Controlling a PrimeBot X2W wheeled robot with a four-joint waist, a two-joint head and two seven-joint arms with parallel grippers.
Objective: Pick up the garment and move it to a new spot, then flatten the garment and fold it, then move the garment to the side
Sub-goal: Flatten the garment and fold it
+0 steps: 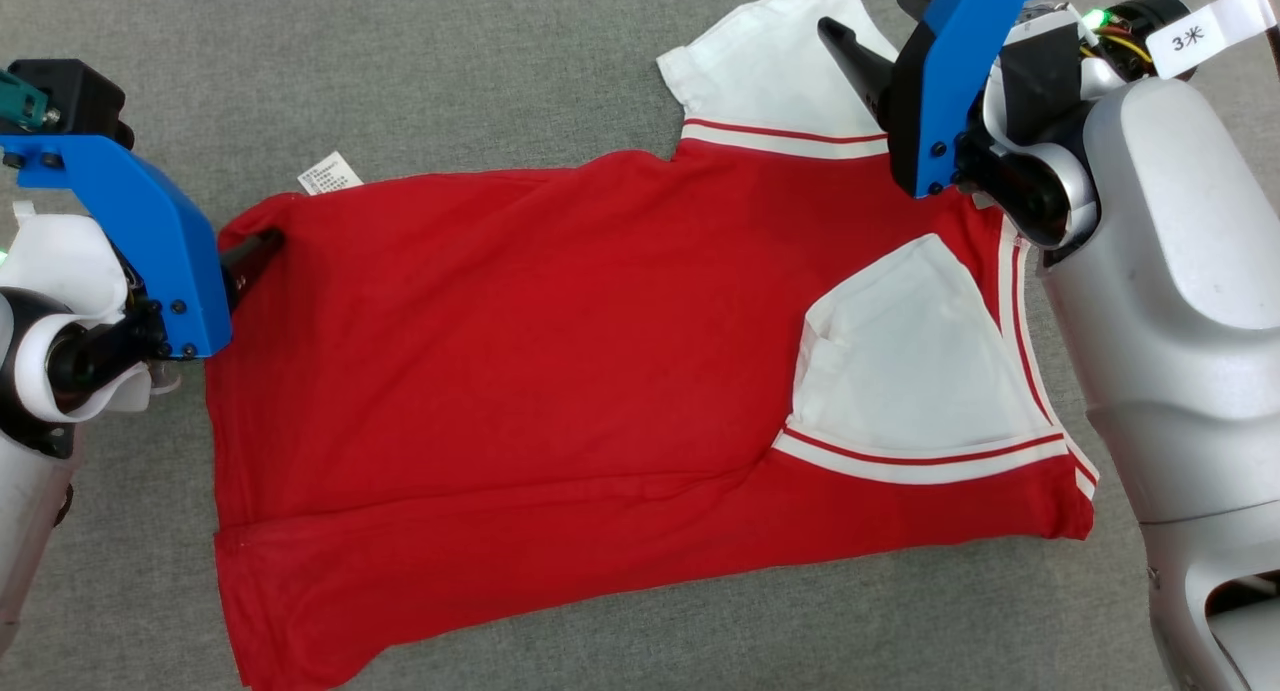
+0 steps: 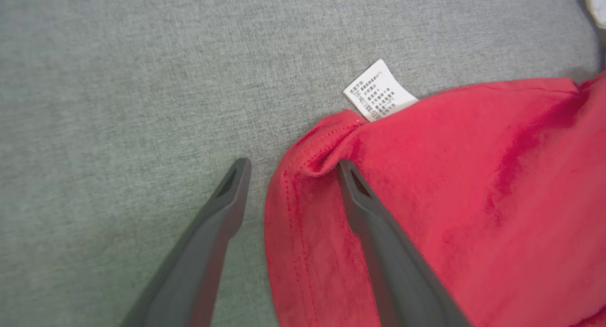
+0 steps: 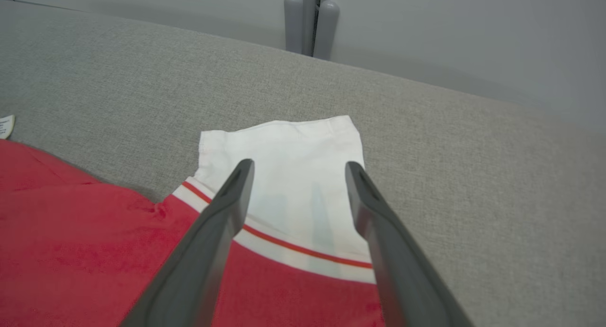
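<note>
Between the spread fingers of my left pincer (image 2: 293,166) lies a hem corner of the red garment (image 1: 520,351), its white label (image 2: 378,90) just beyond my fingertips. My right pincer (image 3: 299,165), also spread and holding nothing, hangs over the outstretched white sleeve (image 3: 284,137). Folding seems under way: the other sleeve (image 1: 900,361) already lies across the body. Next, I judge, both pincers must pinch this edge and carry it over.
</note>
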